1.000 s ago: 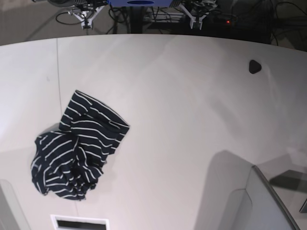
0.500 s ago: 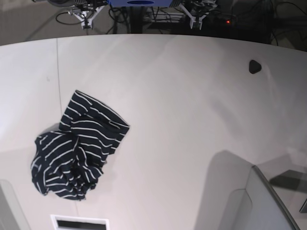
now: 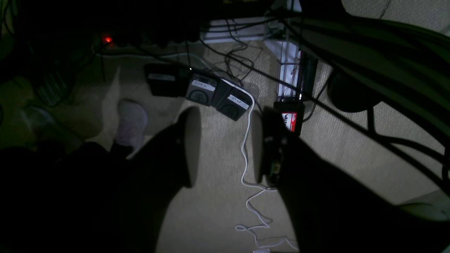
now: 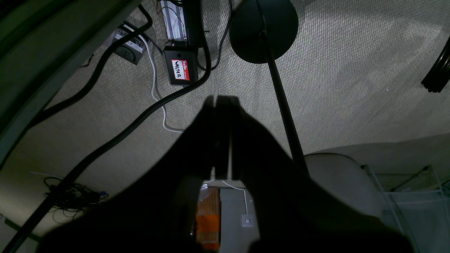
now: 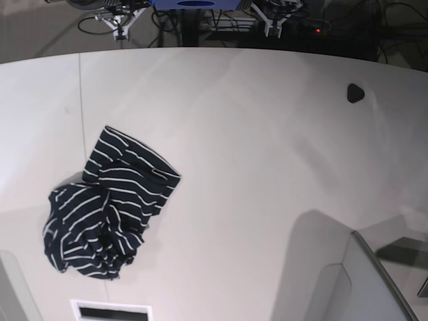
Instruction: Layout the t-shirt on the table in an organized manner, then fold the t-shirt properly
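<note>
Evidently no step of the layout has begun: I see the t-shirt [image 5: 107,208] lying crumpled in a heap at the near left of the table [image 5: 267,147], untouched. Both arms hang off the table, their wrist cameras facing the carpeted floor. My left gripper [image 3: 223,147] shows its jaws parted with a clear gap and nothing between them; my right gripper [image 4: 221,137] has its jaws pressed together, empty. I judge the next move calls for bringing both grippers over the heap, the right one opened, to pinch separate edges and spread the cloth flat.
</note>
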